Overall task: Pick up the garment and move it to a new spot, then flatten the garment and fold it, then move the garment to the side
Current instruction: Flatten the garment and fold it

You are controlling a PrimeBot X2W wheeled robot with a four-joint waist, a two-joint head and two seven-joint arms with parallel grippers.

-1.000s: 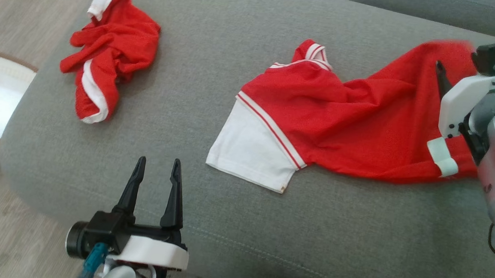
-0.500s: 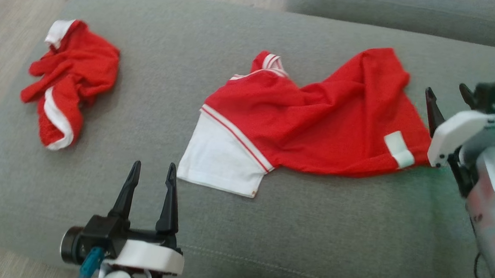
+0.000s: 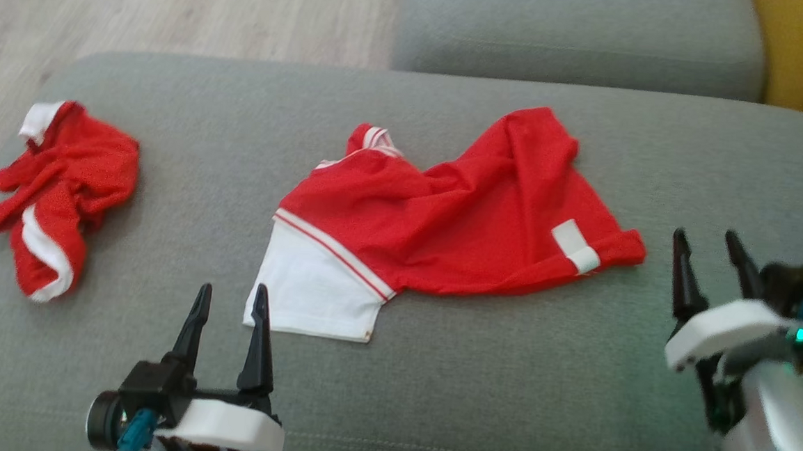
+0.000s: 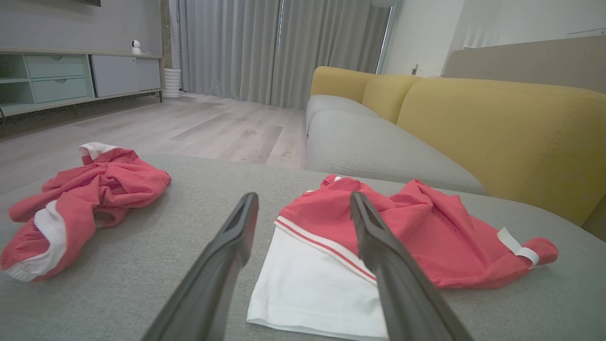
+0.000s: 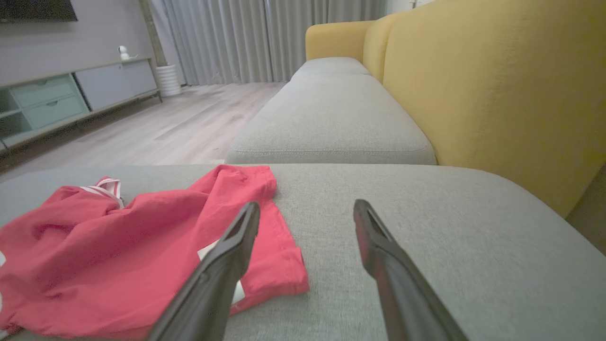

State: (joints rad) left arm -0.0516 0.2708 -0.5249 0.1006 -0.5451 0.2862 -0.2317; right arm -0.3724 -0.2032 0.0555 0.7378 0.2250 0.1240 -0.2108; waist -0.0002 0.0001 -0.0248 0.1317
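The rumpled red jersey with a white sleeve (image 3: 443,228) lies mid-seat on the grey fabric sofa cushion (image 3: 474,397). Both arms hover low, fingers pointing forward. The left claw (image 3: 233,288) is wide open and empty beside the sleeve. The right claw (image 3: 705,233) is likewise open and empty near the hem.

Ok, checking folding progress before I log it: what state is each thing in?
red and white shirt: rumpled, unfolded, lying on the grey sofa seat, not held
crumpled red garment: bunched in a heap at the seat's left end
left end effector: open, empty, by the shirt's white part
right end effector: open, empty, beside the shirt's red end
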